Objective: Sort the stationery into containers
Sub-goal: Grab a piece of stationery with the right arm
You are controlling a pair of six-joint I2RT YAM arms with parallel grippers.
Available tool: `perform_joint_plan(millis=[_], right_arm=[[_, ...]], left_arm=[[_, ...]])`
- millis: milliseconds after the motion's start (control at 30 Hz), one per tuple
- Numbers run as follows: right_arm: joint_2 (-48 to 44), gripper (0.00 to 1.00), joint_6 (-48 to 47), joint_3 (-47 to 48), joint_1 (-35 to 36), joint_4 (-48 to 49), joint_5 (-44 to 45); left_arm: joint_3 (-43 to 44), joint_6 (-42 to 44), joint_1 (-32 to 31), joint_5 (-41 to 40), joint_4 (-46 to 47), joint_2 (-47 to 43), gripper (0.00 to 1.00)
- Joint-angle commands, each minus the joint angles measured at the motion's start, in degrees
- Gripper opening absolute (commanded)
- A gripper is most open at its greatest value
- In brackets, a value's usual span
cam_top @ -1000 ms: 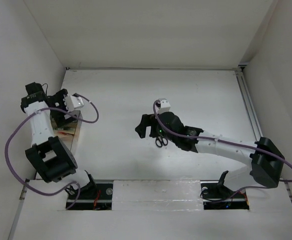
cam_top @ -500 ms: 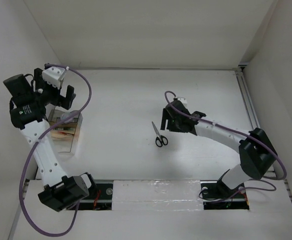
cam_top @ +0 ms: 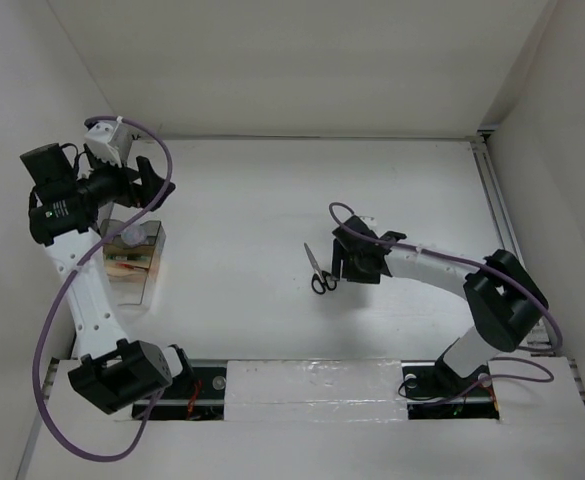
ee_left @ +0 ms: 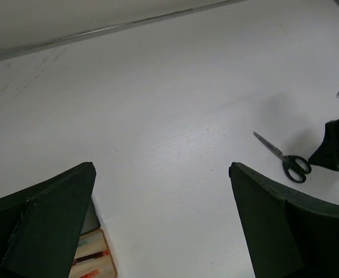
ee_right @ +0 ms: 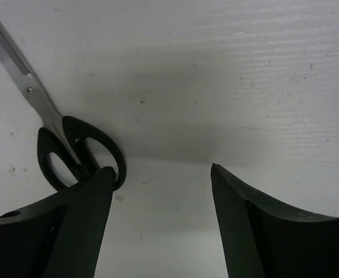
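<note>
The black-handled scissors [cam_top: 319, 271] lie flat on the white table, blades pointing away; they also show in the right wrist view [ee_right: 59, 139] and the left wrist view [ee_left: 285, 159]. My right gripper [cam_top: 346, 263] is open and low at the table, just right of the scissor handles; its left fingertip [ee_right: 94, 191] is next to a handle loop, with nothing between the jaws [ee_right: 160, 174]. My left gripper [cam_top: 155, 184] is open and empty, raised above the row of boxes [cam_top: 132, 262]. The tan box [ee_left: 94, 260] holds pens. A round roll [cam_top: 130, 235] sits in the grey box.
The boxes stand against the left wall. White walls close the table at the left, back and right. A metal rail [cam_top: 502, 220] runs along the right edge. Purple cables loop off both arms.
My left gripper rose off the boxes and turned out over the table. My right gripper backed off the scissors, then came down beside their handles.
</note>
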Motion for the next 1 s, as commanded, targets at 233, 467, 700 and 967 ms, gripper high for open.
perform_joint_plan(millis=[233, 467, 700, 967], right_arm=[[5.82, 0.71, -1.23, 0.98, -0.59, 4.21, -0.54], [9.78, 0.53, -1.77, 3.79, 1.08, 0.61, 1.57], [12.41, 0.26, -2.29, 3.27, 4.24, 0.61, 0.43], [13.49, 0.0, -1.16, 3.27, 7.49, 3.85, -1.33]], left_arm=[[0.01, -7.72, 1.73, -3.56, 5.88, -5.95, 1.0], [-1.04, -6.93, 1.2, -8.83, 7.02, -7.79, 1.0], [3.17, -10.7, -0.12, -16.74, 7.54, -6.3, 1.0], [8.01, -8.96, -0.12, -11.05, -1.4, 5.1, 1.0]])
